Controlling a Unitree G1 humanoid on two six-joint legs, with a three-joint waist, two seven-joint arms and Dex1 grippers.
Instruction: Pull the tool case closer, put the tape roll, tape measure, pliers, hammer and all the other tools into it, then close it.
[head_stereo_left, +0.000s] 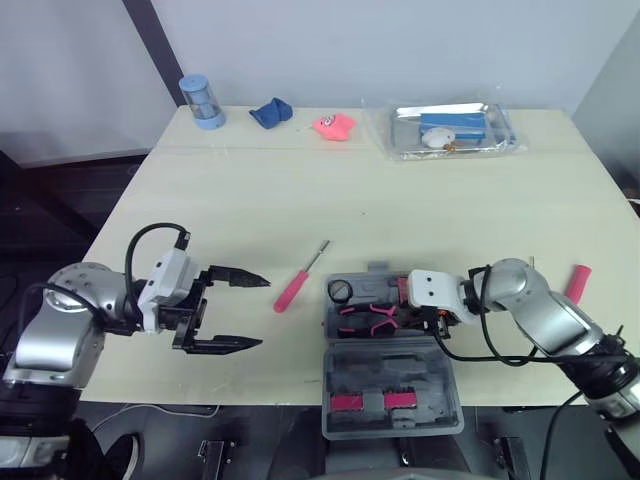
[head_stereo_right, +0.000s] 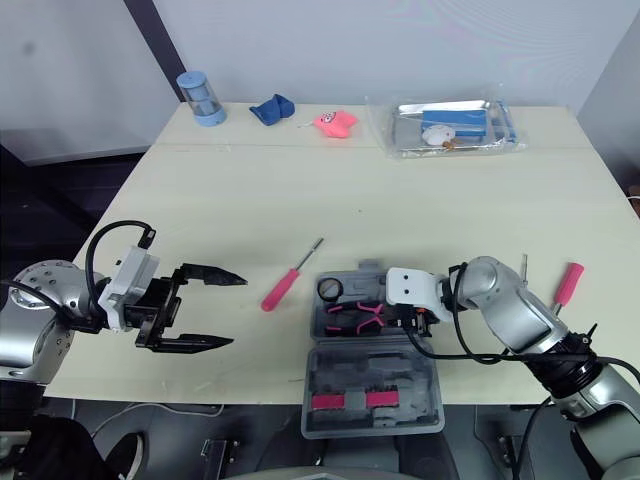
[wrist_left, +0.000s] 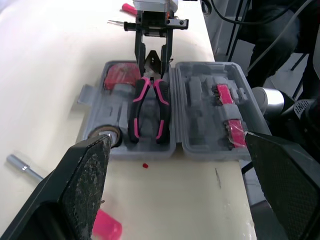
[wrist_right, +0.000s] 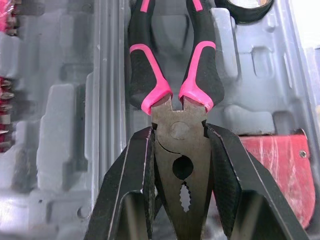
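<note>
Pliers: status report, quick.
Right pincer shut on the pliers by the head, handles down in the open case. Left pincer open above the table. Screwdriver and pink-handled tool lie outside the case.

Pale worktop (head_stereo_left: 300, 190), seam across far part. Along the far edge, left to right: blue cylinder container (head_stereo_left: 203, 101) standing upright, crumpled blue cloth (head_stereo_left: 270, 113), small pink item (head_stereo_left: 334, 126), clear plastic packet (head_stereo_left: 450, 129) with blue and white contents. Near middle: pink-handled screwdriver (head_stereo_left: 298, 279) lying flat, shaft pointing away. Just right of it, not touching, grey tool case (head_stereo_left: 385, 375) lying open, its near half reaching over the near edge. Another pink-handled tool (head_stereo_left: 577, 281) lies near the right edge, type unclear.
</note>
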